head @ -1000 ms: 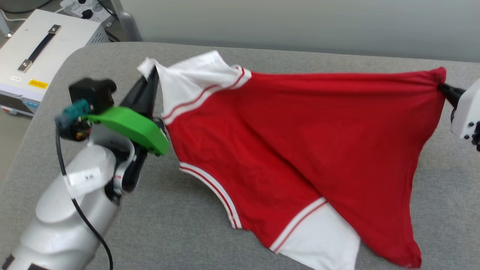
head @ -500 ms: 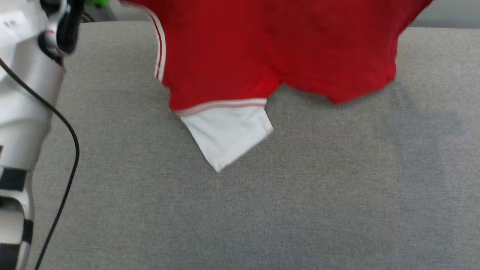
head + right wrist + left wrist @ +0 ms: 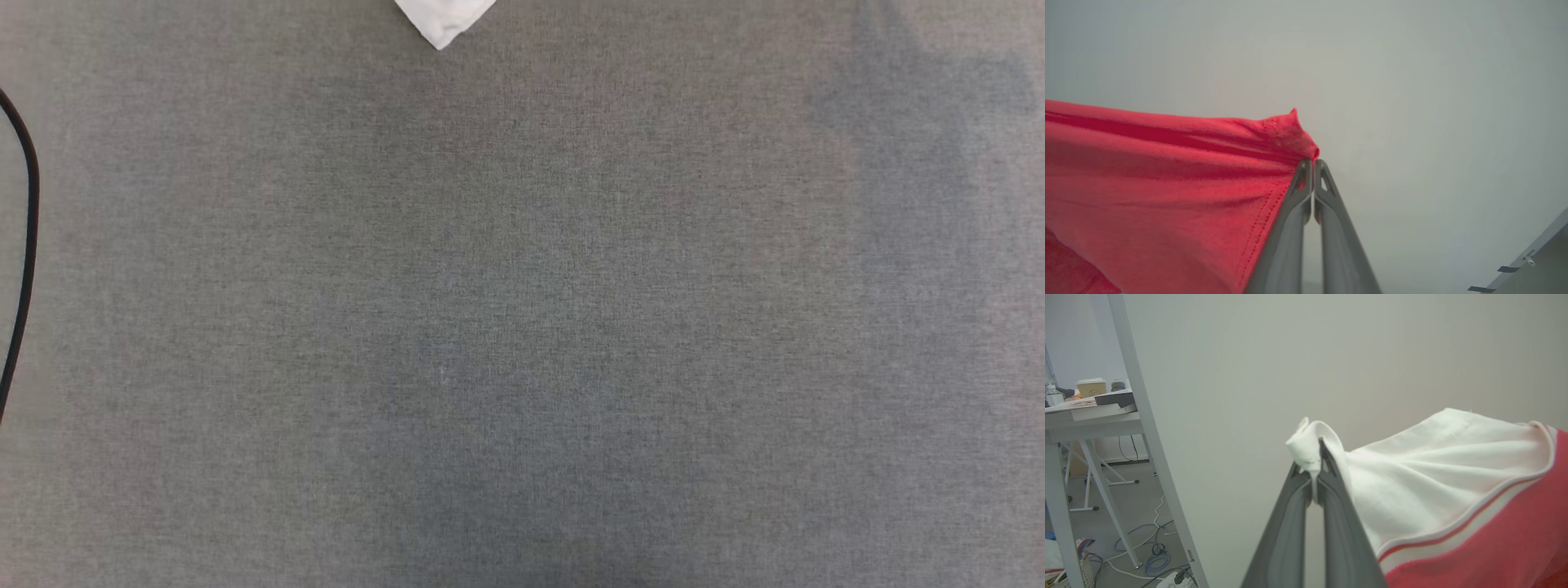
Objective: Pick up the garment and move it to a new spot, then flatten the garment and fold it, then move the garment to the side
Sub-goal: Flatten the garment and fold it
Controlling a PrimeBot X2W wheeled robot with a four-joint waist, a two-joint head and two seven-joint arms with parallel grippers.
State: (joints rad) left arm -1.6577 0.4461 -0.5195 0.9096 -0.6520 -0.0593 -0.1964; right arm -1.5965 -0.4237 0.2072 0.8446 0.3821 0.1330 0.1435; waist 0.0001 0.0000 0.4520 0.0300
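Observation:
The garment hangs in the air, stretched between both grippers in front of a pale wall. In the left wrist view my left gripper point(image 3: 1315, 467) is shut on the cuff of its white sleeve point(image 3: 1437, 465), beside striped trim and red cloth. In the right wrist view my right gripper point(image 3: 1312, 163) is shut on a bunched corner of the red garment point(image 3: 1167, 183). In the head view only the tip of a white sleeve, part of the garment point(image 3: 443, 18), dips in at the top edge over the grey table point(image 3: 522, 327).
A black cable point(image 3: 29, 245) runs down the left edge of the head view. The left wrist view shows a metal post point(image 3: 1147, 428), a desk with a paper cup point(image 3: 1090, 387) and cables on the floor at the far left.
The garment has risen off the table and out through the top of the head view, which has also tilted down; both arms left the view with it.

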